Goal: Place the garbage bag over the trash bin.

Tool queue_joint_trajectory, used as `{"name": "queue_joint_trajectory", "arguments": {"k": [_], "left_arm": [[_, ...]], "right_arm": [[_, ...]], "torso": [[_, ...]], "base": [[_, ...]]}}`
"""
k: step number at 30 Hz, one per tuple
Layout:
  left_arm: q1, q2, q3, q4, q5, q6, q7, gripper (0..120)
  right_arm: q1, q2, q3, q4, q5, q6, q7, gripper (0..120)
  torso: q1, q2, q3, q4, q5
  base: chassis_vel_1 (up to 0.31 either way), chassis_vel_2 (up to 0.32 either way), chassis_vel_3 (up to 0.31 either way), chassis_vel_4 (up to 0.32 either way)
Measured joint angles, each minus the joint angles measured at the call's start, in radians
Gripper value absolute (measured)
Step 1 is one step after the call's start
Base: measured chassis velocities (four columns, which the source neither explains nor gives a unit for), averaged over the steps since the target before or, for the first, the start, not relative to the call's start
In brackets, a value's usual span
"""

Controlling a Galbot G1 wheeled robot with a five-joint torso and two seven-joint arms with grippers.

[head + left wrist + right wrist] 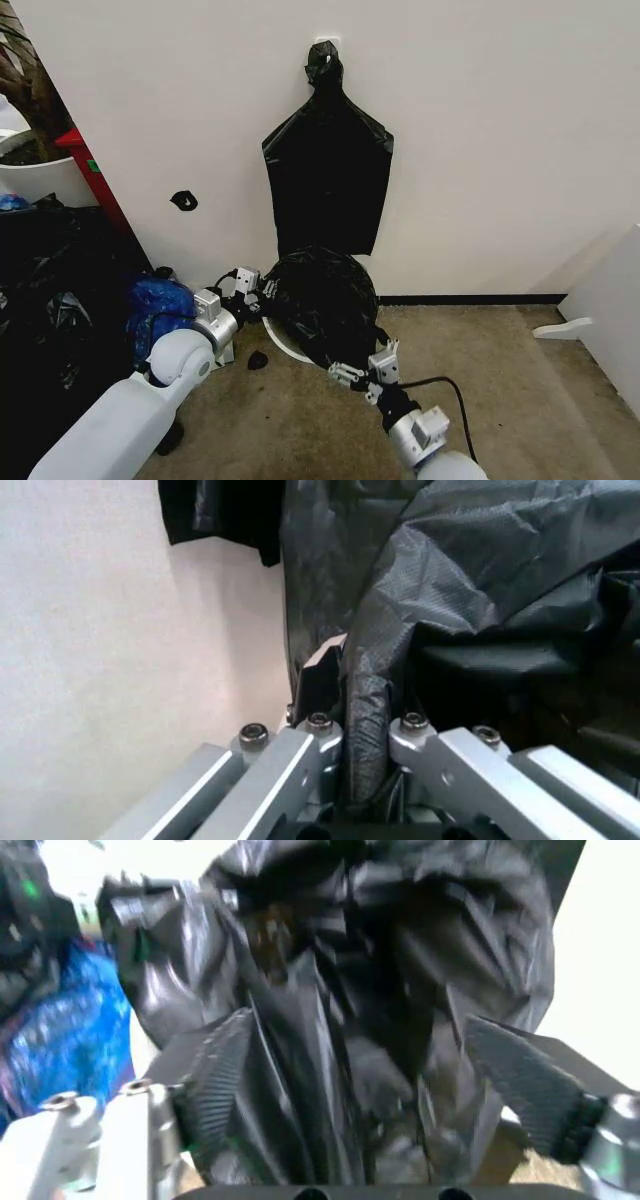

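Note:
The glossy black garbage bag is draped over the trash bin, whose white rim peeks out at the lower left. At the bag's left edge by the wall, my left gripper is shut; the left wrist view shows that gripper pinching a fold of the bag, with one black finger pad in sight. My right gripper is at the bag's front lower edge. In the right wrist view this gripper is open, its ribbed pads set wide on either side of crumpled bag.
A flat black bag with a knotted neck hangs on the wall right behind the bin. A shiny blue bag and dark bags lie to the left. A small black scrap is on the floor; a white panel stands at the right.

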Motion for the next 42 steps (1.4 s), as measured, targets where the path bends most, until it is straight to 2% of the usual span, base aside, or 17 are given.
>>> {"name": "queue_joint_trajectory", "arguments": {"k": [6, 8, 13, 14, 20, 23, 26, 27, 28, 30, 33, 34, 35, 42], "left_arm": [[0.0, 0.001, -0.001, -0.005, -0.001, 0.0, -0.004, 1], [-0.001, 0.0, -0.001, -0.005, -0.001, 0.0, -0.005, 1], [-0.003, -0.003, 0.002, 0.001, -0.001, 0.0, -0.01, 1], [-0.003, -0.003, 0.002, 0.001, -0.001, 0.0, -0.01, 1], [-0.013, -0.006, 0.006, 0.009, -0.014, 0.002, -0.024, 1], [-0.015, -0.008, 0.006, 0.008, -0.026, 0.004, -0.032, 1], [-0.017, -0.012, 0.006, 0.003, -0.055, 0.012, -0.051, 1], [-0.017, -0.014, 0.006, -0.005, -0.073, 0.021, -0.062, 1], [-0.017, -0.014, 0.006, -0.005, -0.073, 0.021, -0.062, 1], [-0.014, -0.017, 0.005, -0.016, -0.098, 0.032, -0.074, 1], [-0.005, -0.024, 0.002, -0.048, -0.144, 0.058, -0.103, 1], [-0.005, -0.024, 0.002, -0.048, -0.144, 0.058, -0.103, 1], [0.003, -0.029, 0.0, -0.072, -0.168, 0.077, -0.129, 1], [0.031, -0.028, -0.003, -0.122, -0.205, 0.108, -0.167, 1]], "right_arm": [[0.009, -0.013, -0.006, -0.007, -0.004, -0.03, -0.037, 51], [0.012, -0.013, -0.005, -0.011, -0.009, -0.029, -0.044, 48], [0.015, -0.011, -0.003, -0.029, -0.035, 0.004, -0.082, 28], [0.015, -0.011, -0.003, -0.029, -0.035, 0.004, -0.082, 28], [0.024, 0.0, -0.001, -0.076, -0.077, 0.077, -0.146, 1], [0.03, 0.003, 0.003, -0.102, -0.087, 0.124, -0.189, 0], [0.046, 0.012, 0.019, -0.168, -0.09, 0.262, -0.349, 0], [0.058, 0.021, 0.032, -0.211, -0.097, 0.35, -0.456, 0], [0.058, 0.021, 0.032, -0.211, -0.097, 0.35, -0.456, 0], [0.077, 0.036, 0.051, -0.272, -0.119, 0.439, -0.586, 0], [0.107, 0.062, 0.07, -0.367, -0.173, 0.524, -0.712, 0], [0.107, 0.062, 0.07, -0.367, -0.173, 0.524, -0.712, 0], [0.127, 0.08, 0.079, -0.434, -0.221, 0.56, -0.774, 0], [0.177, 0.118, 0.106, -0.579, -0.378, 0.62, -0.81, 0]], "torso": [[0.0, 0.0, 0.0, 0.0, 0.0], [0.0, 0.0, 0.0, 0.0, 0.0001], [0.0, 0.0, 0.0, -0.0001, 0.0], [0.0, 0.0, 0.0, -0.0001, 0.0], [0.0, 0.0, 0.0, -0.0001, -0.0001], [0.0, 0.0, 0.0, -0.0001, -0.0001], [0.0, 0.0, 0.0, -0.0001, 0.0], [0.0, 0.0, 0.0, 0.0, 0.0], [0.0, 0.0, 0.0, 0.0, 0.0], [0.0, 0.0, 0.0, -0.0001, 0.0], [0.0, 0.0, 0.0, 0.0, 0.0], [0.0, 0.0, 0.0, 0.0, 0.0], [0.0, 0.0, 0.0, -0.0001, 0.0001], [0.0, 0.0, 0.0, -0.0001, 0.0001]], "base": [[0.0, 0.0, 0.0, 0.0], [0.0, 0.0, 0.0, 0.0], [0.0, 0.0, 0.0, 0.0], [0.0, 0.0, 0.0, 0.0], [0.0, 0.0, 0.0, 0.0], [0.0, 0.0, 0.0, 0.0], [0.0, 0.0, 0.0, 0.0], [0.0, 0.0, 0.0, 0.0], [0.0, 0.0, 0.0, 0.0], [0.0, 0.0, 0.0, 0.0], [0.0, 0.0, 0.0, 0.0], [0.0, 0.0, 0.0, 0.0], [0.0, 0.0, 0.0, 0.0], [0.0, 0.0, 0.0, 0.0]]}}
